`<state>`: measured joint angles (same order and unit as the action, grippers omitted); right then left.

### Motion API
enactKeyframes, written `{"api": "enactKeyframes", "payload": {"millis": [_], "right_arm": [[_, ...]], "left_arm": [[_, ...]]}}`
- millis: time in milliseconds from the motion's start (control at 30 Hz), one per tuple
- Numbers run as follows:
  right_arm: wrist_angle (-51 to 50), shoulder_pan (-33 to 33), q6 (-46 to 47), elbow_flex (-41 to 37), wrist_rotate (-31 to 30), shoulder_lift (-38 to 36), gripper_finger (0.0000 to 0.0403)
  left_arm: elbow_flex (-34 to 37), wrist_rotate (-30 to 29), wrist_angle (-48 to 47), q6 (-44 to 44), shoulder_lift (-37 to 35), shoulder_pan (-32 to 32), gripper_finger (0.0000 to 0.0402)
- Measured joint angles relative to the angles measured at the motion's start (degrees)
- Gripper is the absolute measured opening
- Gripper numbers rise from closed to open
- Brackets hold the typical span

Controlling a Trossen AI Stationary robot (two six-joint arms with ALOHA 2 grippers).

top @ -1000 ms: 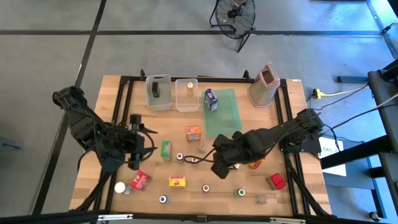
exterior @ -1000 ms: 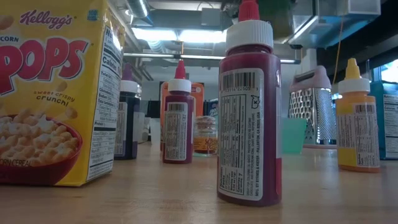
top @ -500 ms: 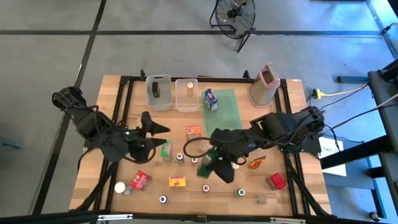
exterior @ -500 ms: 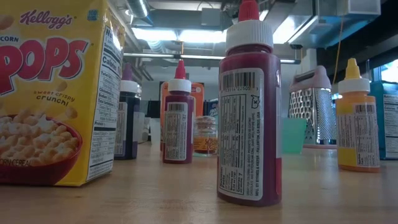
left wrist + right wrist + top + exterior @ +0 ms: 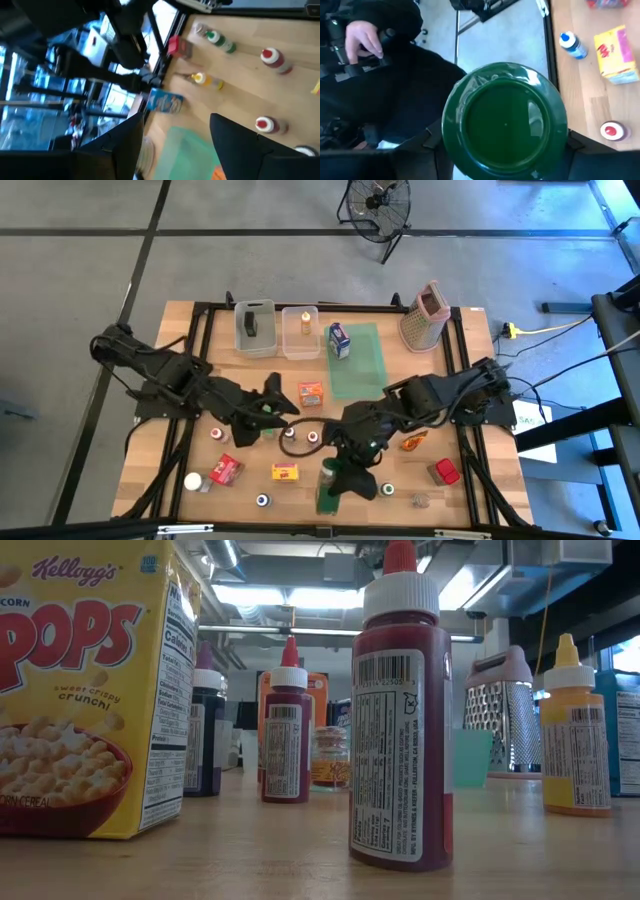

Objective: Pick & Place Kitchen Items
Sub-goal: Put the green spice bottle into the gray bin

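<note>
My right gripper (image 5: 335,480) was near the front edge of the table (image 5: 470,510). It held a green can (image 5: 505,117), one finger on each side, with the can's round end facing my wrist camera. Past the can I saw a person's hand (image 5: 362,40) in a dark sleeve, off the table.

On the front part of the table stood a small yellow carton (image 5: 286,472), a red carton (image 5: 226,469) and some tiny jars with coloured caps.

My left gripper (image 5: 270,402) was near the middle, just beside a green carton (image 5: 263,423). Its fingers (image 5: 240,145) stood apart with nothing between them, I think, though that view was blurry.

Farther back were an orange carton (image 5: 311,393), a flat green tray (image 5: 362,365) and a blue carton (image 5: 339,340). At the far edge stood two clear bins (image 5: 255,328) and the box grater (image 5: 422,317).
</note>
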<state>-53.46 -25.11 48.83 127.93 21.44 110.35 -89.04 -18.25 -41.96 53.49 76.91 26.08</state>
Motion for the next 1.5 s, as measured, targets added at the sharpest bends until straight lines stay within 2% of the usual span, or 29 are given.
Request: {"api": "enactKeyframes", "payload": {"millis": [133,233,367,500,667,800,967,1133,1233,1367,1500], "right_arm": [[0.5,0.1,-0.1,0.0,1.0,1.3,0.0206],[1.6,0.1,-1.7,0.0,0.9,2.1,0.0206],[1.6,-0.1,-4.1,0.0,-2.6,2.1,0.0206],[1.2,0.0,-6.4,0.0,-7.2,2.0,0.0206],[0.4,0.1,-11.0,-0.1,-11.6,1.2,0.0206],[-2.4,0.4,-15.1,-0.1,-20.6,-0.3,0.0206],[-4.3,0.9,-20.1,-0.1,-32.2,-1.2,0.0206],[-6.0,1.5,-23.2,-0.1,-37.0,-1.2,0.0206],[-6.9,1.9,-23.8,-0.1,-40.8,-1.2,0.0207],[-6.7,2.2,-26.0,-0.1,-42.5,-1.2,0.0207],[-6.7,2.4,-27.3,-0.1,-42.4,-1.2,0.0207]], "left_arm": [[0.0,1.4,3.6,2.7,0.7,0.0,0.0221],[0.0,0.5,4.7,-1.5,0.9,0.6,0.0221],[0.0,-2.7,1.3,-16.3,0.9,0.9,0.0221],[0.0,-3.1,-4.8,-32.9,0.9,0.9,0.0221],[0.0,-0.1,-11.3,-50.0,0.9,0.9,0.0221],[0.0,4.0,-12.5,-59.5,0.6,0.9,0.0221],[0.0,5.7,-11.5,-61.7,0.5,0.9,0.0221],[0.0,5.4,-8.0,-59.0,-1.1,-1.0,0.0221],[0.0,5.1,-3.6,-61.3,-1.7,-2.6,0.0221],[0.0,5.9,-0.6,-65.8,-1.6,-4.9,0.0221],[0.0,5.8,0.6,-65.4,-0.7,-5.7,0.0221]]}}
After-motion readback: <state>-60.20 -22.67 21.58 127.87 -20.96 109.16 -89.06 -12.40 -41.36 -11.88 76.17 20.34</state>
